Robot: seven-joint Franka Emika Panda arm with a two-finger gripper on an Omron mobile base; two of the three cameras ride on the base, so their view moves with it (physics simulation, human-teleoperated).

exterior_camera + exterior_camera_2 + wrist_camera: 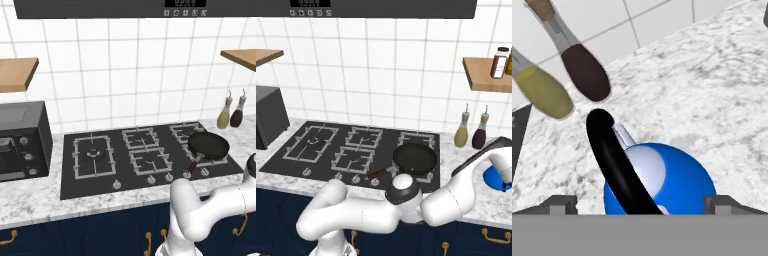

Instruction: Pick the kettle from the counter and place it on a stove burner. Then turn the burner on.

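1. The claw (pixel 640 202) hangs directly over the kettle (pixel 672 182), its two dark tips spread wide apart on either side of the blue dome and closed on nothing.
2. The kettle's black handle (pixel 614 160) arches up between the tips, with a pale spout just behind it.
3. The kettle sits on the speckled counter (pixel 712 95) to the right of the stove (pixel 331 150); in the right base view only a blue sliver (pixel 495 179) shows beneath the arm.
4. Two bottles, one olive (pixel 543 90) and one dark brown (pixel 584 72), stand near the kettle against the tiled wall.
5. A black frying pan (pixel 415 159) rests on the stove's right-hand grates, between the kettle and the large burner (pixel 312 142) at the far left.
6. The white arm (pixel 406 205) stretches low along the counter front to the right, the forearm bent up over the kettle.
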